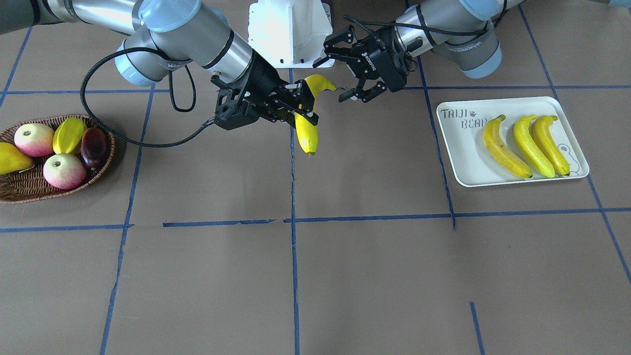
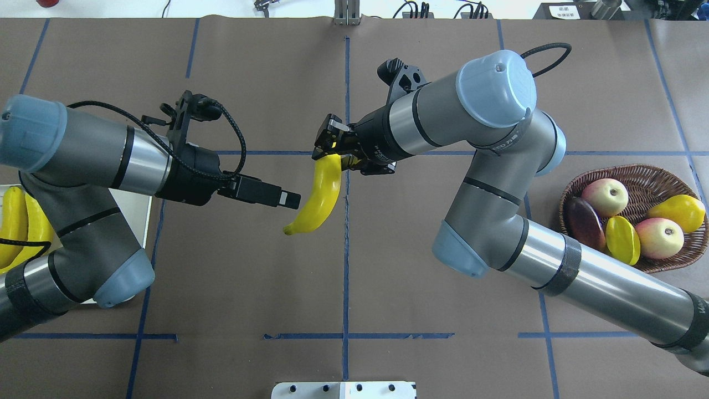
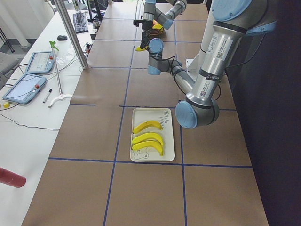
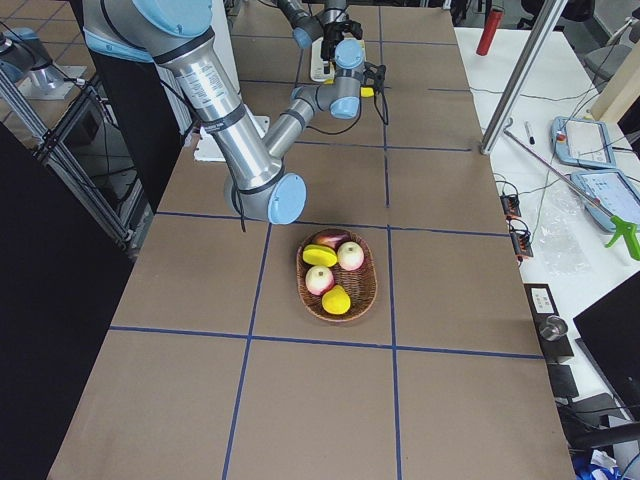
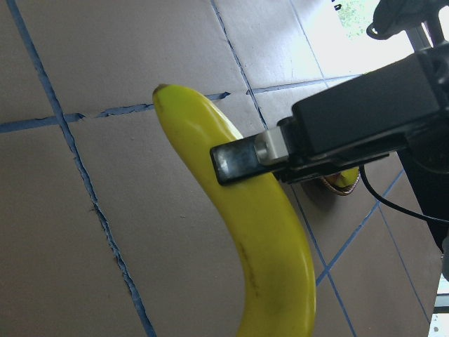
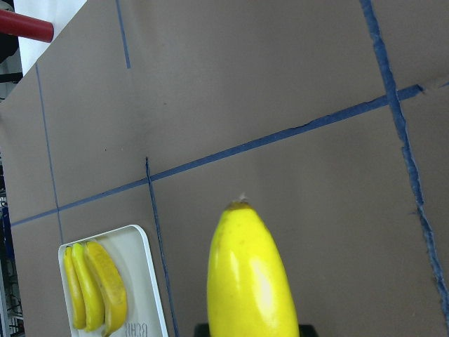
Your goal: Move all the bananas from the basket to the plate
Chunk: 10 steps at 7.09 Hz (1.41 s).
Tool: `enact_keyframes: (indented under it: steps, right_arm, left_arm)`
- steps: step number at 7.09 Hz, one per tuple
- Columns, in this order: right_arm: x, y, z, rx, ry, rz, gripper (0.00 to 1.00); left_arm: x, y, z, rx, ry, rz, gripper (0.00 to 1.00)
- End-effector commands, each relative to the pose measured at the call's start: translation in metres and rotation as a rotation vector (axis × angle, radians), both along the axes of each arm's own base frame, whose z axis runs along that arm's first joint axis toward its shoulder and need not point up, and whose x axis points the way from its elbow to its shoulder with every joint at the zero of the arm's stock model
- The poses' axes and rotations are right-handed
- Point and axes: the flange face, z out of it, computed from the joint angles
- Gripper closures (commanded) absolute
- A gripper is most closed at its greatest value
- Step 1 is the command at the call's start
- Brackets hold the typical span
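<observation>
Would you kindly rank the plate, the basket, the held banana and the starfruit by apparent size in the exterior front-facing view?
1. plate
2. basket, though the view's edge crops it
3. held banana, raised nearer the camera
4. starfruit

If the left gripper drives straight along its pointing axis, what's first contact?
Most likely the banana held by the right gripper. It sits just ahead of the open left gripper. The exact gap is unclear.

Front and overhead views oppose; wrist views share banana (image 5: 273, 239).
</observation>
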Motion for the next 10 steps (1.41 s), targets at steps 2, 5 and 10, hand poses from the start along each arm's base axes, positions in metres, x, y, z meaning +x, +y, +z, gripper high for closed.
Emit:
enact_keyframes:
  steps: [2, 5, 10]
  right_arm:
    - [-0.001, 0.002, -0.006, -0.01, -0.01, -0.001, 0.95]
    - [0.002, 0.005, -0.019, -0.03, -0.035, -0.001, 0.95]
    - [-0.005, 0.009, -0.013, -0.036, -0.026, -0.011, 0.94]
  left_arm:
    - [0.017, 0.011, -0.006, -0.001, 0.011, -0.006, 0.0]
    - [0.015, 0.013, -0.01, 0.002, 0.018, -0.006, 0.31]
    - [0.013, 0.013, -0.01, 0.003, 0.02, -0.006, 0.34]
